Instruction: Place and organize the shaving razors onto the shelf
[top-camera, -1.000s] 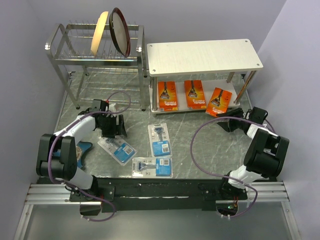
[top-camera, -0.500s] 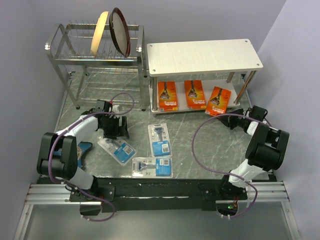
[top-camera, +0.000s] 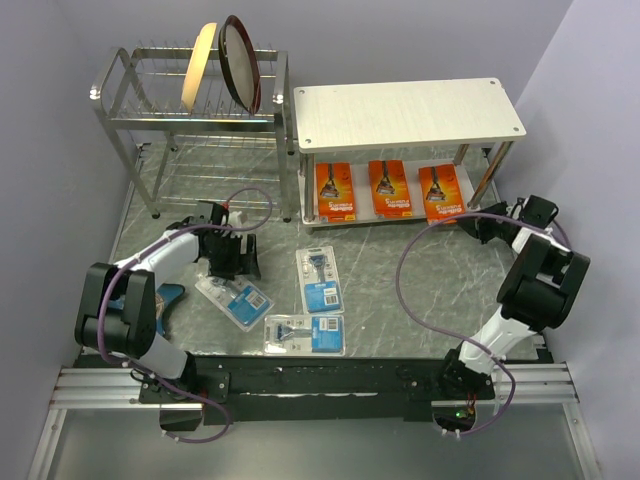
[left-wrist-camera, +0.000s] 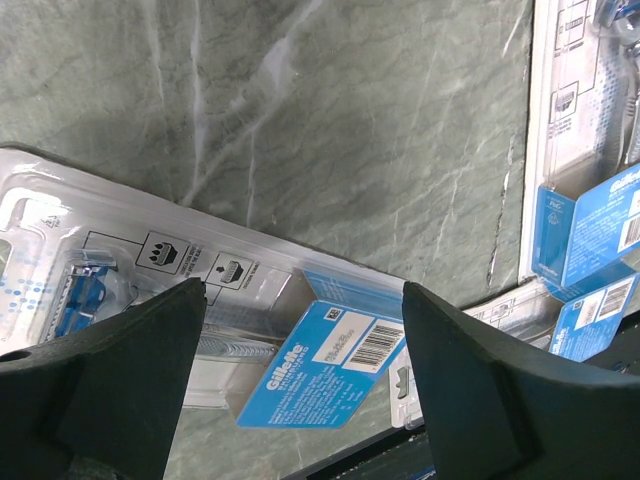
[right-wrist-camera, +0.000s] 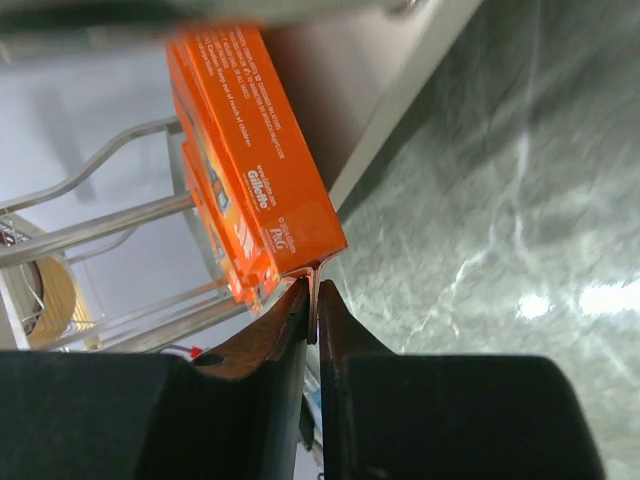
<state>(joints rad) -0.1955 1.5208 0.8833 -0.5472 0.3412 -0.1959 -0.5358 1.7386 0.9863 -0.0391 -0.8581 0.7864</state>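
Observation:
Three orange shaving razors lie side by side on the lower board of the white shelf (top-camera: 410, 113). My right gripper (top-camera: 472, 223) is shut on the thin edge flap of the rightmost orange pack (top-camera: 442, 192); in the right wrist view its jaws (right-wrist-camera: 313, 297) pinch that flap below the orange pack (right-wrist-camera: 262, 165). Three clear and light-blue packs lie on the table: one at the left (top-camera: 233, 300), one in the middle (top-camera: 320, 280) and one near the front (top-camera: 304, 334). My left gripper (top-camera: 226, 256) hangs open just above the left one, with the blue card (left-wrist-camera: 320, 365) between its fingers (left-wrist-camera: 150, 350).
A chrome wire dish rack (top-camera: 150, 120) holding two plates (top-camera: 240, 62) stands at the back left, close beside the shelf. A small blue object (top-camera: 166, 298) lies by the left arm. The purple walls close in on both sides.
The right gripper has shut on the rightmost orange pack, which went from tilted to straight in line with the other two. The right arm swung rightward. The left gripper shifted slightly and widened a little.

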